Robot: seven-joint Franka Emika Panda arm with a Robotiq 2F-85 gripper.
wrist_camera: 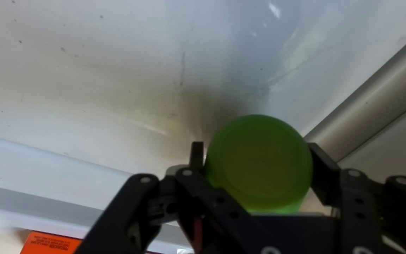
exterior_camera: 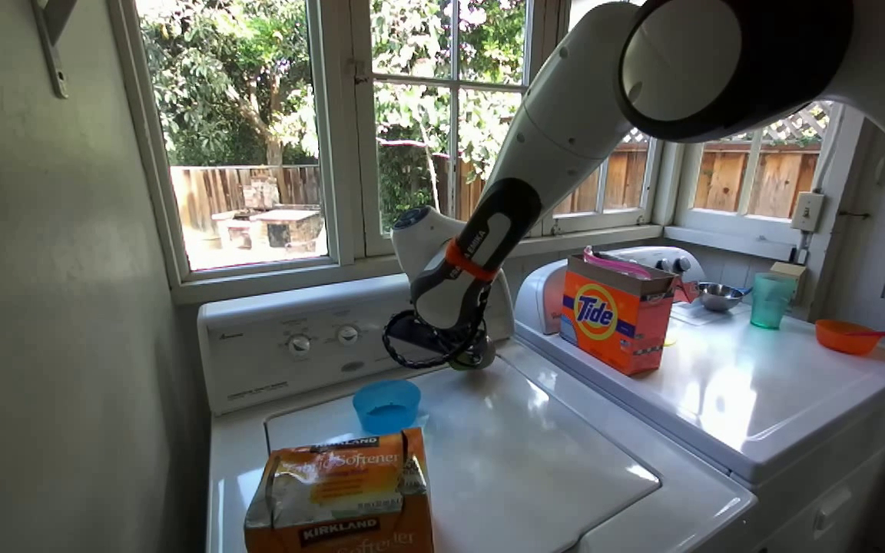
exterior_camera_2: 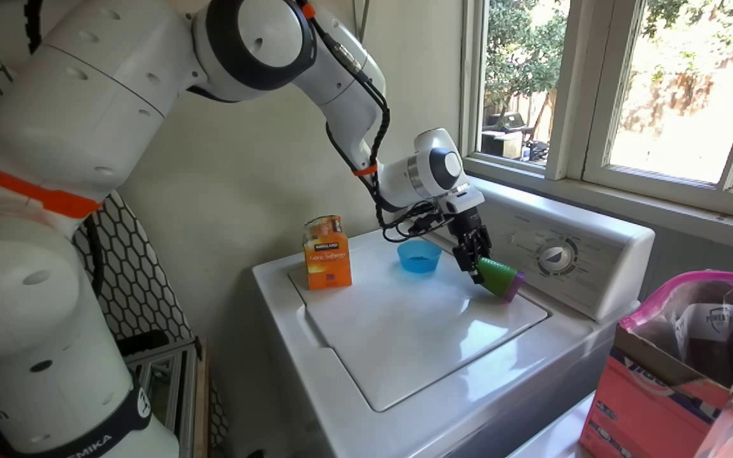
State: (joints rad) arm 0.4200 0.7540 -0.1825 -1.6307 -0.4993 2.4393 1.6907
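My gripper is shut on a green cup, its fingers on opposite sides of it. The cup lies tilted, nearly sideways, with a purple band at its far end, above the back of the washer lid near the control panel. Whether it touches the lid I cannot tell. In the wrist view the round green end of the cup faces me between the fingertips. An exterior view shows only a sliver of the cup behind the wrist. A blue bowl stands on the lid beside the gripper.
An orange fabric softener box stands on the washer. On the neighbouring machine are a Tide box, a metal bowl, a teal cup and an orange bowl. The control panel rises behind the lid, under the windows.
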